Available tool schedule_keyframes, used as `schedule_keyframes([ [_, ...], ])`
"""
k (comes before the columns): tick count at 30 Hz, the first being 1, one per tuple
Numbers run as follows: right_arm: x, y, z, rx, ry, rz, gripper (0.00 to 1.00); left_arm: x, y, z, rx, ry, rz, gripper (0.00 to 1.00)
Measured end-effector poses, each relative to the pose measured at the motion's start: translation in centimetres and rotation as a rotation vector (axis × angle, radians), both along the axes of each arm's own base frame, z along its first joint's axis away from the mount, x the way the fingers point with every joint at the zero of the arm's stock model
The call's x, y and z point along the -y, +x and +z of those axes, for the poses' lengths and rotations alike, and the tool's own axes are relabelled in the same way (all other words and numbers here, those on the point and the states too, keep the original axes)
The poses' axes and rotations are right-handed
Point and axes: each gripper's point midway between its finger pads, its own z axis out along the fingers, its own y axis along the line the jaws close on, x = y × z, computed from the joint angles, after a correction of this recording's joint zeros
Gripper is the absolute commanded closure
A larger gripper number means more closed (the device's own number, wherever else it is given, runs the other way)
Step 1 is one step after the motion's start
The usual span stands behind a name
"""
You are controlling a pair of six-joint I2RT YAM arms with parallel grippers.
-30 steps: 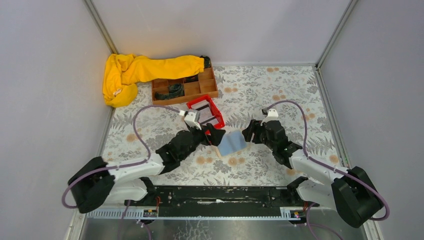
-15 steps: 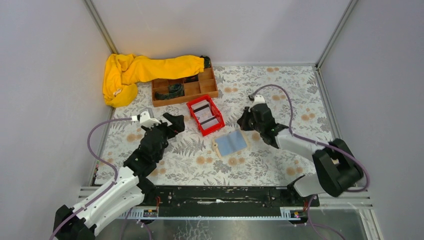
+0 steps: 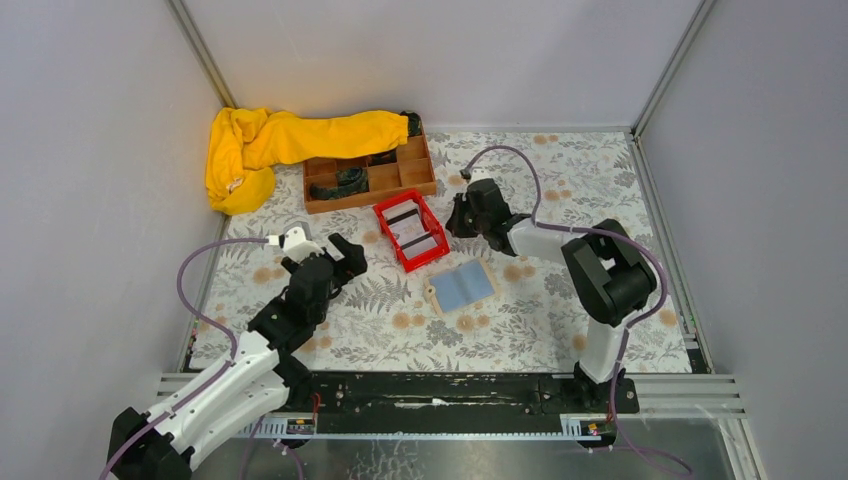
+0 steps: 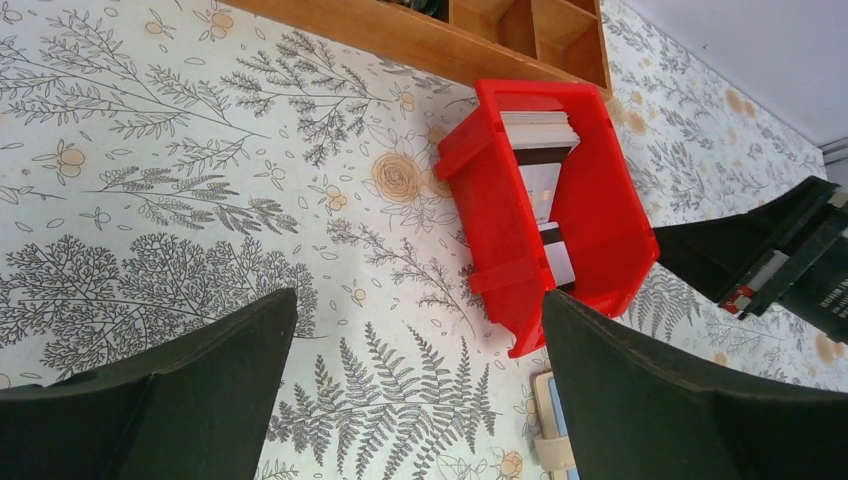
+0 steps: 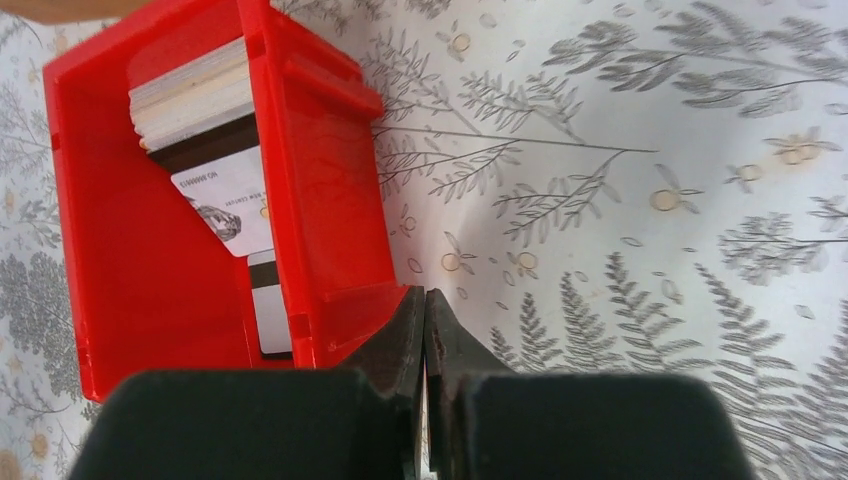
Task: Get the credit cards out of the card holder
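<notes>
The credit cards [image 3: 412, 230] lie stacked in the red bin [image 3: 388, 232]; whitish and dark ones show in the left wrist view [image 4: 540, 150] and the right wrist view [image 5: 215, 160]. The slate-blue board lies flat on the table right of the bin, and its tan edge [image 4: 545, 410] peeks past my left finger. My left gripper [image 3: 335, 258] [image 4: 420, 300] is wide open over bare table left of the bin. My right gripper [image 3: 455, 220] [image 5: 425, 292] is shut at the bin's right side, with nothing sticking out past its tips.
A brown wooden compartment tray [image 3: 368, 178] stands behind the bin, with a yellow cloth [image 3: 270, 145] draped over its back left corner. The red bin's wall [image 5: 320, 180] lies right beside my right fingertips. Grey walls enclose the floral table [image 3: 540, 330].
My left arm pulled back from the slate-blue board to the left. My right gripper shut, left the board's right edge and swung up beside the red bin.
</notes>
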Motion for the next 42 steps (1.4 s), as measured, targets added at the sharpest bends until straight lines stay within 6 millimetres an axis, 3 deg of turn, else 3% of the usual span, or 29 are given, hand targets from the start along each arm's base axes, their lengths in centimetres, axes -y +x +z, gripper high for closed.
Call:
schedule_keyframes([
  [6, -2.9, -2.1, -2.1, -0.043, -0.018, 0.073, 0.96, 0.4, -0.2, -0.5, -0.023, -0.004, -0.022, 0.0],
  [10, -4.9, -3.6, -2.2, -0.049, -0.016, 0.126, 0.96, 0.8, -0.2, -0.5, -0.029, -0.014, -0.039, 0.0],
  [16, -5.4, -4.3, -2.3, -0.047, -0.016, 0.135, 0.94, 1.0, -0.3, -0.4, -0.026, -0.021, -0.047, 0.0],
  [19, -4.1, -4.9, -2.3, -0.053, -0.028, 0.121, 0.9, 1.0, -0.3, -0.2, -0.021, -0.027, -0.051, 0.0],
  [21, -2.8, -5.2, -1.8, -0.046, -0.033, 0.099, 0.82, 1.1, -0.4, -0.2, -0.02, -0.03, -0.057, 0.0],
  [22, -1.9, -5.2, -1.2, -0.037, -0.034, 0.083, 0.73, 1.3, -0.4, -0.2, -0.021, -0.032, -0.064, 0.0],
  [24, 0.2, -5.4, 0.1, -0.002, -0.04, 0.043, 0.42, 1.6, -0.3, -0.2, -0.021, -0.04, -0.079, 0.0],
  [26, 2.3, -5.7, 1.8, 0.047, -0.041, 0.0, 0.33, 2.1, -0.3, -0.3, -0.025, -0.046, -0.097, 0.0],
  [31, 5.6, -7.0, 4.0, 0.133, -0.06, -0.054, 0.29, 2.7, -0.4, -0.7, -0.045, -0.049, -0.129, 0.0],
  [38, 8.2, -9.3, 0.0, 0.075, -0.144, -0.082, 0.29, 3.4, -0.3, 0.0, -0.02, -0.077, -0.158, 0.0],
  [42, 8.6, -9.3, -0.2, 0.082, -0.158, -0.088, 0.28, 3.6, -0.3, -0.2, -0.028, -0.07, -0.171, 0.0],
])
